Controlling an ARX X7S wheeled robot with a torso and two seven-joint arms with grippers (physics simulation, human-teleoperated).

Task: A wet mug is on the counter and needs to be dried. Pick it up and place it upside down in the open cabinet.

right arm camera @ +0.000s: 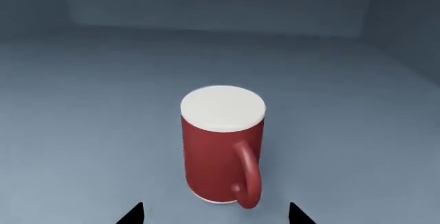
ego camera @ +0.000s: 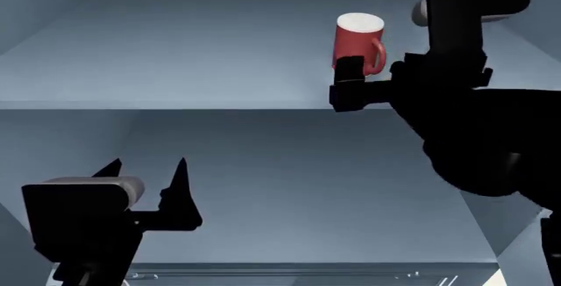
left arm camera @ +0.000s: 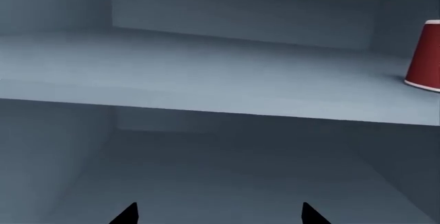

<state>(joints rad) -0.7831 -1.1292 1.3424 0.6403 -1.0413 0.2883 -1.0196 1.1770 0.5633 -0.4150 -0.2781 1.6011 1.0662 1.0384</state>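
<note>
The mug (right arm camera: 222,149) stands upside down on a shelf of the cabinet (ego camera: 175,75), its flat white base facing up and its rim on the shelf board. The right wrist view gives the clearest look at it: a glossy red cylinder with a smooth loop handle turned toward the camera, alone on the matte blue-grey shelf, with the two dark tips of the right gripper (right arm camera: 216,216) spread apart on either side of it and short of touching it. The head view adds what that close view lacks: the mug sits on the upper shelf toward the right, and the black right arm reaches in from the right with its fingers just in front of the mug, partly covering its lower edge. The left wrist view catches only a red sliver of the mug at its edge, on the shelf above the board's front lip. The left gripper (ego camera: 147,167) hangs lower, before the compartment beneath, holding nothing, its pointed black fingertips (left arm camera: 127,214) parted. The cabinet walls and shelves are plain, flat and smooth.
</note>
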